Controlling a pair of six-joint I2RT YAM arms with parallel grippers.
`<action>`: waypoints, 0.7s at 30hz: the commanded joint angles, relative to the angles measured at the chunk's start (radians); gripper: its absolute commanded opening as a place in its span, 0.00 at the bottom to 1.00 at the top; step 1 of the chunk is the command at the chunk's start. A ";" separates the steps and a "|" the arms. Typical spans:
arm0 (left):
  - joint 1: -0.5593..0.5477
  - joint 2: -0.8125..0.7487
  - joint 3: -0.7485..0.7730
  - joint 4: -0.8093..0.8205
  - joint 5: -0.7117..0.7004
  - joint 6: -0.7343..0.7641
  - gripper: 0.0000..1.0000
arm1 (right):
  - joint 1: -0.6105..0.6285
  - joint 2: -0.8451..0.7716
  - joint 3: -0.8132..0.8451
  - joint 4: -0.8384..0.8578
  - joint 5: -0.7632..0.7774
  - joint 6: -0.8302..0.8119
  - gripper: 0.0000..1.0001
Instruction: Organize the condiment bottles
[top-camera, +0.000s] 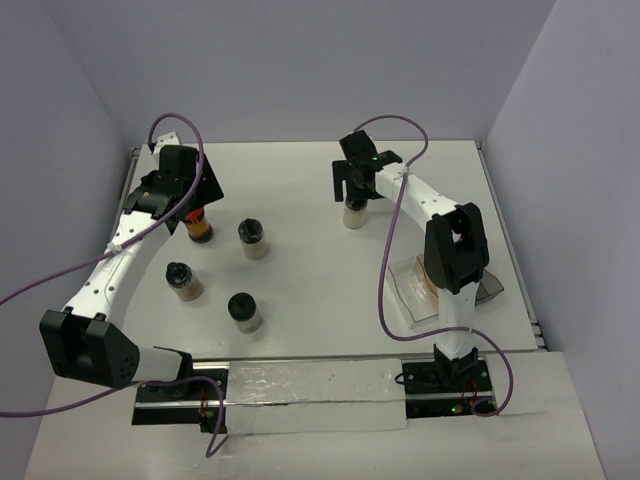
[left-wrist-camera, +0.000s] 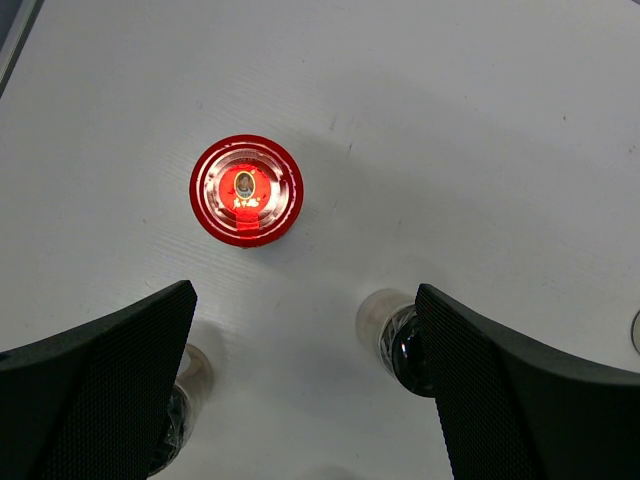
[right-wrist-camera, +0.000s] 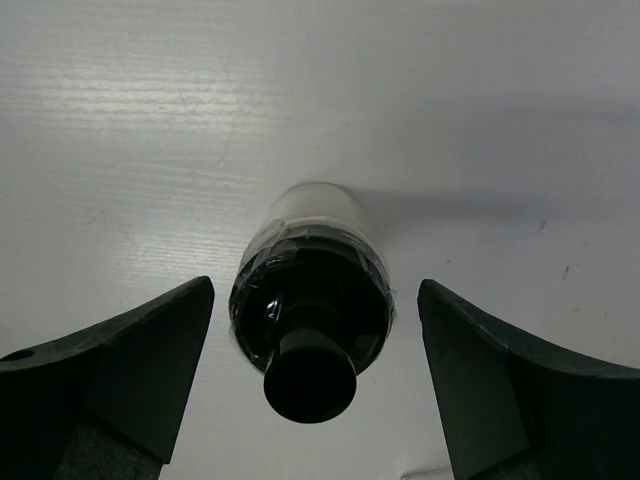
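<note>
A red-capped condiment bottle (top-camera: 199, 226) (left-wrist-camera: 246, 190) with orange-brown contents stands at the far left. My left gripper (top-camera: 186, 200) (left-wrist-camera: 305, 320) hangs open above it, and the cap lies just ahead of the fingertips. Three black-capped bottles (top-camera: 253, 238) (top-camera: 183, 280) (top-camera: 245, 311) stand nearer the arms' bases; two of them peek from behind the left fingers (left-wrist-camera: 400, 345) (left-wrist-camera: 178, 405). At the far middle, another black-capped bottle (top-camera: 354, 212) (right-wrist-camera: 310, 320) with whitish contents stands upright between the fingers of my right gripper (top-camera: 356, 188) (right-wrist-camera: 315, 295), which is open with a gap on each side.
A clear rectangular tray (top-camera: 412, 290) lies on the right of the white table, mostly hidden by the right arm's elbow (top-camera: 455, 245). Something brownish shows inside it. Purple cables loop over both arms. Table rims run along the left and right sides.
</note>
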 joint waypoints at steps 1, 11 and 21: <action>-0.004 -0.012 0.000 0.005 -0.009 0.012 0.99 | -0.003 0.012 0.010 0.016 -0.001 -0.001 0.86; -0.004 -0.015 -0.001 0.000 -0.011 0.012 1.00 | -0.003 -0.013 0.026 0.014 -0.005 -0.001 0.47; -0.004 -0.032 -0.004 0.001 -0.016 0.016 0.99 | -0.046 -0.261 0.023 -0.051 -0.007 -0.001 0.38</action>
